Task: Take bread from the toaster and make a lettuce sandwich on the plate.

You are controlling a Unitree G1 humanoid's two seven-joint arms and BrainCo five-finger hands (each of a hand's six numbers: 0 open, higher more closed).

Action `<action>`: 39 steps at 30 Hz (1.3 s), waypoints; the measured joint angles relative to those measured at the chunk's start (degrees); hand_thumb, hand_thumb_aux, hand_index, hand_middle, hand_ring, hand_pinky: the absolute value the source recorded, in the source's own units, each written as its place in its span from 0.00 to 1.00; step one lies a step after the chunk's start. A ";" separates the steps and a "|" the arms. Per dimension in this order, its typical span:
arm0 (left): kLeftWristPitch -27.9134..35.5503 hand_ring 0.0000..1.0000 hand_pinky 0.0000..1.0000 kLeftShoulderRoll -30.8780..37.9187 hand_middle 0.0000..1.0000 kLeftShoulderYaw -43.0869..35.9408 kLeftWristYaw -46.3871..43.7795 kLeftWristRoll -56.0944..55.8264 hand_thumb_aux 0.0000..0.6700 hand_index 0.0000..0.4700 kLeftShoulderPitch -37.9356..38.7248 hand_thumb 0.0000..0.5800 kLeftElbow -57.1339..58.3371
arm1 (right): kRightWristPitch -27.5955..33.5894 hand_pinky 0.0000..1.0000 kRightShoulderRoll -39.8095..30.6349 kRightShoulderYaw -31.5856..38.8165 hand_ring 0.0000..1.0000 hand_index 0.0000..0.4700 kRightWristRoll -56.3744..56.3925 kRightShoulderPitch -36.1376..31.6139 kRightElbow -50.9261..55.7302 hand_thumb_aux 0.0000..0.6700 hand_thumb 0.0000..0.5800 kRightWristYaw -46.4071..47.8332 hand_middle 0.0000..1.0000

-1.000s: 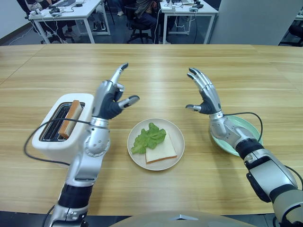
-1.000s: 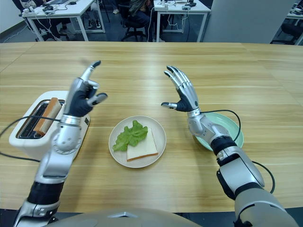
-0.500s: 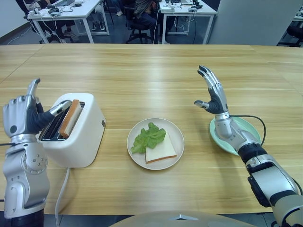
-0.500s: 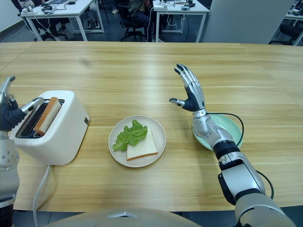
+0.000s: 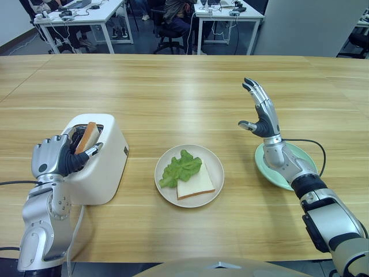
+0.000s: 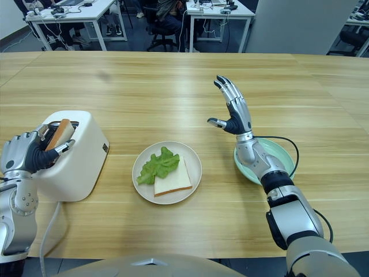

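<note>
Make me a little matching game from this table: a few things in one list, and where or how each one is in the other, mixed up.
Things:
1. toast
2. lettuce
3. bowl
4. right hand

Places or states:
A. on the plate, partly over a bread slice
B. raised, open, holding nothing
C. standing in the toaster slot
D. pale green, to the right of the plate

Pairs: 1-C, 2-A, 3-D, 4-B.

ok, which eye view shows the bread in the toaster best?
Left eye view: the bread slice sticks out of the toaster with its face and crust clear beside the left hand. Right eye view shows the same slice, closer to the frame edge.
</note>
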 measured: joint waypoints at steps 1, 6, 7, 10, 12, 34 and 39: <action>0.00 0.67 0.67 0.00 0.67 -0.12 -0.35 -0.01 0.95 0.93 -0.22 1.00 -0.05 | 0.01 0.00 0.07 -0.02 0.00 0.00 -0.05 0.00 0.00 0.00 0.00 0.00 0.00; 0.10 0.70 0.70 0.13 0.70 -0.34 -1.11 0.00 1.00 0.98 -0.58 1.00 -0.07 | 0.04 0.00 0.15 -0.18 0.00 0.00 -0.36 0.01 0.00 0.00 0.00 -0.02 0.00; 0.12 0.71 0.71 0.12 0.71 -0.32 -1.07 0.00 1.00 0.98 -0.58 1.00 -0.07 | 0.04 0.00 0.16 -0.19 0.00 0.00 -0.63 0.01 0.00 0.00 0.00 -0.02 0.00; 0.14 0.71 0.71 -0.02 0.71 -0.30 -0.80 -0.04 1.00 0.98 -0.65 1.00 -0.07 | 0.05 0.00 0.35 -0.19 0.00 0.00 -1.13 0.01 0.07 0.00 0.00 0.00 0.00; 0.14 0.71 0.71 -0.12 0.71 -0.30 -0.70 -0.09 1.00 0.98 -0.85 1.00 -0.06 | 0.07 0.00 0.39 -0.19 0.00 0.00 -1.23 0.01 0.10 0.00 0.00 0.01 0.00; -3.03 1.00 1.00 5.64 1.00 8.52 -2.33 -10.35 1.00 0.98 -24.46 1.00 -13.15 | 1.09 0.00 1.54 -0.15 0.00 0.00 -2.23 -0.02 2.37 0.00 0.00 -0.75 0.00; -5.52 1.00 1.00 3.14 1.00 1.45 -4.04 -14.25 1.00 0.98 -29.20 1.00 -11.54 | 1.14 0.00 1.63 -0.19 0.00 0.00 -2.29 -0.33 2.59 0.00 0.00 -1.10 0.00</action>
